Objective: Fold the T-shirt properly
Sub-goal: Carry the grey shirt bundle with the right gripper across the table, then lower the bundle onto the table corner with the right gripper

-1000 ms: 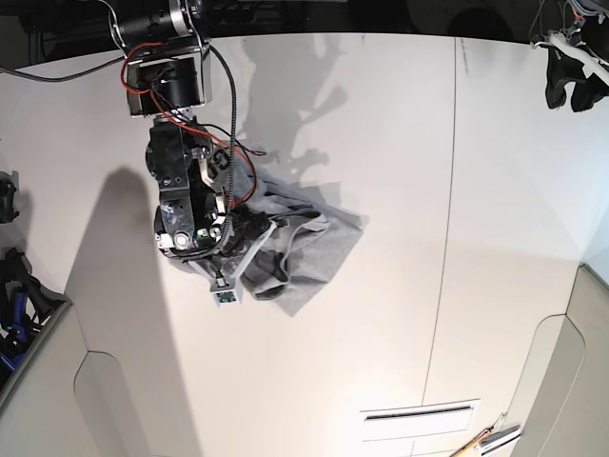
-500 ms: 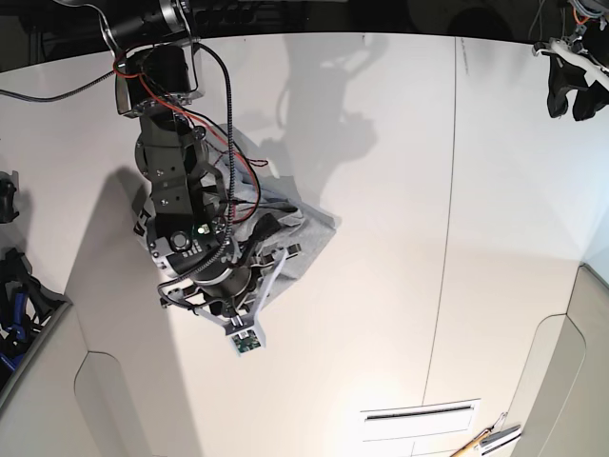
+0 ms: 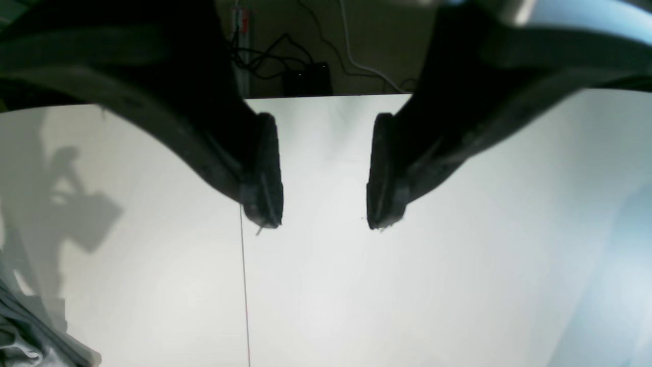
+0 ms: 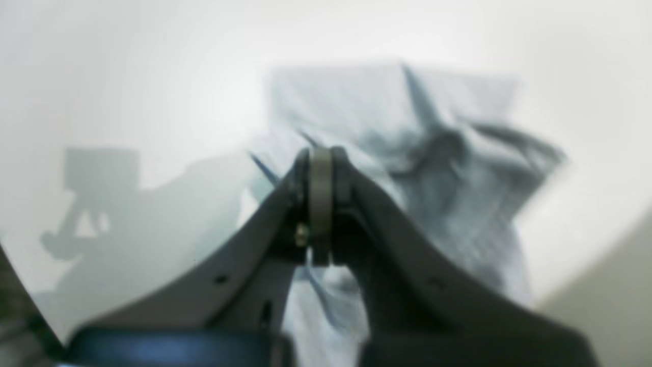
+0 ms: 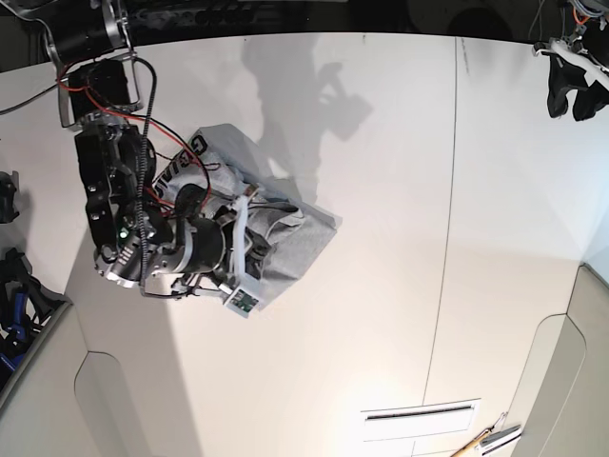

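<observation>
The heather-grey T-shirt lies crumpled on the white table left of centre, with black letters showing at its upper left edge. My right gripper is over the bunch with its fingers shut and empty. In the blurred right wrist view the right gripper is shut and empty and the T-shirt lies beyond it. My left gripper is at the far right corner. In its wrist view the left gripper is open and empty over bare table, with a T-shirt corner at lower left.
A seam runs down the table right of the shirt. A slotted label and a wooden-handled tool lie near the front right edge. Dark gear sits beyond the table's left edge.
My right arm has swung left and higher with nothing in its grip. The shirt has shifted left, and its lettered part now shows at upper left. The left arm has not moved.
</observation>
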